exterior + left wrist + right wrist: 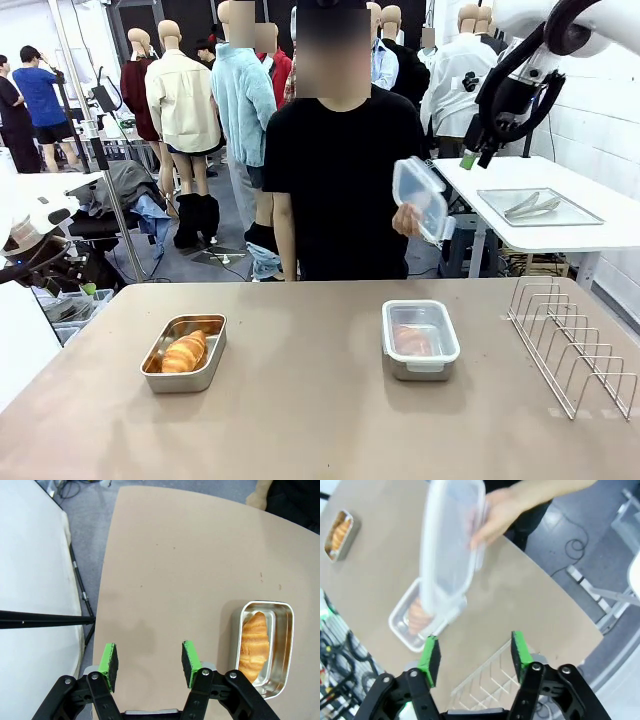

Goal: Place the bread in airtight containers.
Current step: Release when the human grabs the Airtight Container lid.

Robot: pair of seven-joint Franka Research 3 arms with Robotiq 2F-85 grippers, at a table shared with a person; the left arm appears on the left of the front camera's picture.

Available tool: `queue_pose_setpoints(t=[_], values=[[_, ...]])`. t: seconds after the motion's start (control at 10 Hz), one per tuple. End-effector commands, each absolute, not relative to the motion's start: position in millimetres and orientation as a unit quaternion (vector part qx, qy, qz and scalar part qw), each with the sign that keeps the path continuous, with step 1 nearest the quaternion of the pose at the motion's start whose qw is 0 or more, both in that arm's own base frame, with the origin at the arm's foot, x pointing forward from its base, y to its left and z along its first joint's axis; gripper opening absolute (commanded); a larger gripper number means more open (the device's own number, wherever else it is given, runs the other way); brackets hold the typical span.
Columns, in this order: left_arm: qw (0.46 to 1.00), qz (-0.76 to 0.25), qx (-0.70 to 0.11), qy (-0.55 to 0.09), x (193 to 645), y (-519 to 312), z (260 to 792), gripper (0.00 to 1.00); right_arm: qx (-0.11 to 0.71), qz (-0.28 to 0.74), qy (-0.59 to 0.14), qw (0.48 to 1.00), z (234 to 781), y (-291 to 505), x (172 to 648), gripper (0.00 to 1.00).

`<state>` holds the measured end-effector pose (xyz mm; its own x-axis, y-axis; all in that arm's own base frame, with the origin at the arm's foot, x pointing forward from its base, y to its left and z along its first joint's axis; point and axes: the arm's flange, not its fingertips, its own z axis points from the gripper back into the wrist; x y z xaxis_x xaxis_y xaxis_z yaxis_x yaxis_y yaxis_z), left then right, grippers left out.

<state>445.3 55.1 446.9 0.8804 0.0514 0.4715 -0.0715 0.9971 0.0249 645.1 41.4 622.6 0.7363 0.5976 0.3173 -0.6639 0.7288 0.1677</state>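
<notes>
I see two pans on the table: the left pan [184,352] sits open toward the left edge with a roll [185,351] inside, and the right pan [420,339], right of the middle, holds the other roll [411,340] under a clipped lid. The person's hand [407,218] holds the spare lid [421,199] up beyond the far edge, probably meant for the open pan. My right gripper [474,655] hangs high with its jaws apart and nothing between them. My left gripper [149,662] hovers over bare table beside the open pan, jaws parted and empty. The rack [572,343] stands by the right edge
</notes>
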Motion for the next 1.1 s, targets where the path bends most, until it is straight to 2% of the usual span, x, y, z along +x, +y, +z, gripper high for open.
queue_pose_setpoints(t=[0.0, 0.1, 0.4, 0.5, 1.0], values=[[0.969, 0.039, 0.026, -0.243, 445, 55, 448, 0.67, 0.104, 0.442, -0.098, 0.886, 612, 28, 606, 0.97], [0.969, 0.039, 0.026, -0.243, 445, 55, 448, 0.67, 0.103, 0.490, -0.091, 0.861, 610, 25, 593, 0.97], [0.969, 0.039, 0.026, -0.243, 445, 55, 448, 0.67, 0.125, 0.534, -0.104, 0.830, 602, 13, 574, 0.97], [0.969, 0.039, 0.026, -0.243, 445, 55, 448, 0.67, 0.113, 0.503, -0.091, 0.852, 615, 23, 593, 0.97], [0.969, 0.039, 0.026, -0.243, 445, 55, 448, 0.67, 0.113, 0.503, -0.091, 0.852, 615, 23, 593, 0.97]])
